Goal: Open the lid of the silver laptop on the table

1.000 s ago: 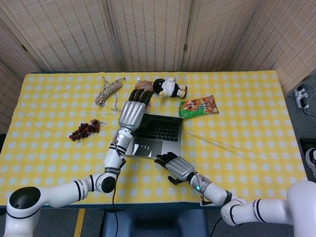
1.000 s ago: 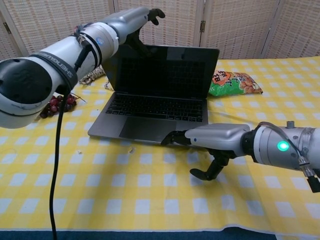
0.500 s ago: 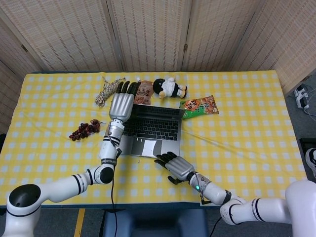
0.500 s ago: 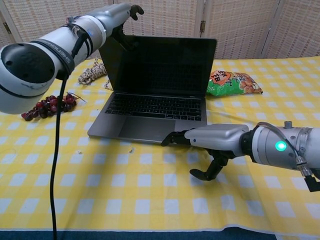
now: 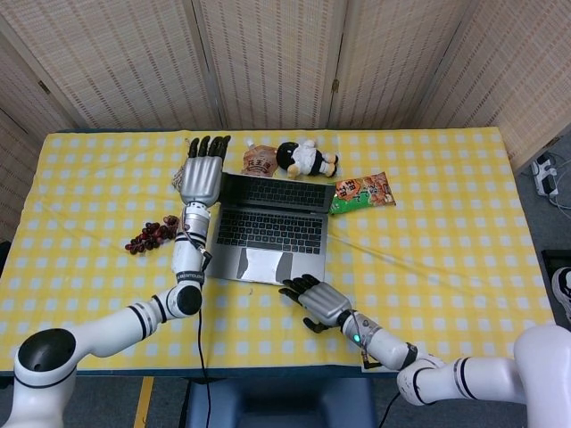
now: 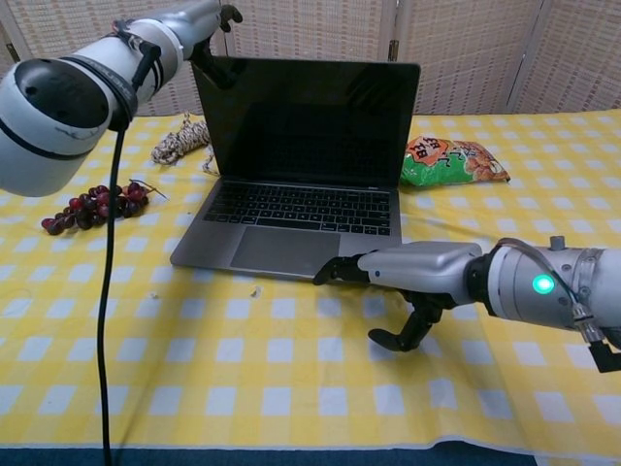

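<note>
The silver laptop (image 5: pixel 268 234) stands open mid-table, its dark screen (image 6: pixel 309 116) tilted a little past upright and its keyboard (image 6: pixel 301 207) showing. My left hand (image 5: pixel 202 175) is at the lid's top left corner with its fingers straight and spread; in the chest view the left hand (image 6: pixel 206 21) touches that corner from the side. My right hand (image 6: pixel 403 272) lies low at the base's front right edge, fingertips (image 6: pixel 330 273) resting on it and the thumb curled under. From the head view the right hand (image 5: pixel 314 300) is just in front of the trackpad. Neither hand grips anything.
A yellow checked cloth (image 5: pixel 446 250) covers the table. Dark grapes (image 5: pixel 153 235) lie left of the laptop, a coiled rope (image 6: pixel 179 144) behind them. A green snack bag (image 5: pixel 360 192), a plush toy (image 5: pixel 303 158) and a brown packet (image 5: pixel 259 160) sit behind the laptop.
The lid has swung further back, from a forward lean to past upright. My left hand moved back and to the left with its corner. The right hand stayed at the front edge.
</note>
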